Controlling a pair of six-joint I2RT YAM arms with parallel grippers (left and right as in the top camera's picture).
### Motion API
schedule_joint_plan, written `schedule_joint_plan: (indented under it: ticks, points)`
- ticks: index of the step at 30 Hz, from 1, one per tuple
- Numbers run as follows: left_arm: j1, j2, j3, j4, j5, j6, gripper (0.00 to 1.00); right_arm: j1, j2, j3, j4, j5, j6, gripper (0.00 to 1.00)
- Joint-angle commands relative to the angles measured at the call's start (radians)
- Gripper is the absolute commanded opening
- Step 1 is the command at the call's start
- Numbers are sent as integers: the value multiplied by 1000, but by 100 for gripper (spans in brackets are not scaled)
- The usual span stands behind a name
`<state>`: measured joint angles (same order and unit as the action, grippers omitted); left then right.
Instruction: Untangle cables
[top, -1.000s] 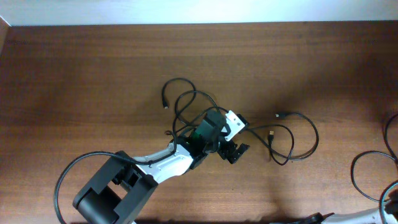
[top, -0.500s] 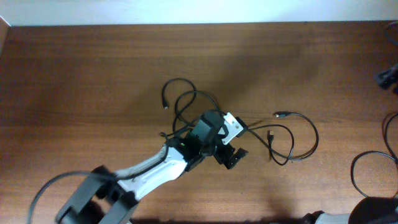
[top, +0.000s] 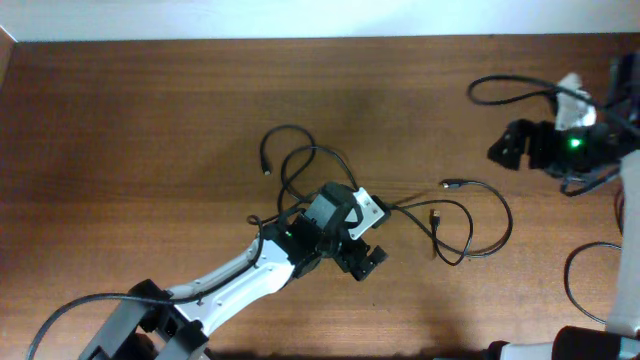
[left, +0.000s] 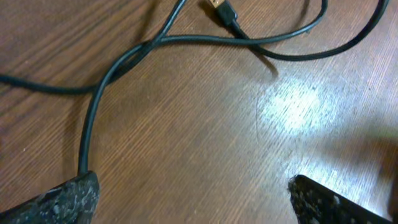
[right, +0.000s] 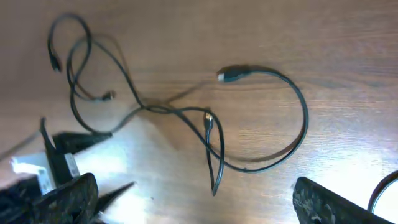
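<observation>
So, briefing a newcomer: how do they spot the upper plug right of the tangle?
On the table, right of the tangle, lies a wide cable loop. The plug tips its upper end, pointing left; the other plug sits lower, inside the loop.

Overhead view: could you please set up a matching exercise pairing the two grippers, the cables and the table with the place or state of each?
Things:
1. left gripper
2. right gripper
3. cables
4. table

Places or states:
a. brown wood grain
b. open, at the picture's upper right
c. black, looped and crossing mid-table
d. open, low beside the tangle

Pairs: 1-d, 2-b, 3-c, 4-a.
</observation>
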<state>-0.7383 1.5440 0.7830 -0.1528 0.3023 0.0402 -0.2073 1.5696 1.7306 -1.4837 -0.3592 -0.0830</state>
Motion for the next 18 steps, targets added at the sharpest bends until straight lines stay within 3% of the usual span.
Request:
schedule_joint_plan:
  ticks: [1,13,18]
  points:
    - [7,-97,3,-37,-10,-3,99,61,-8,-56,3,43,-45,99]
    - [48,-461,3,-351,-418,-3,99,156,-7,-348,135,26,-40,99]
    - [48,-521,3,-415,-494,-3,99,176,-7,-398,154,3,-40,99]
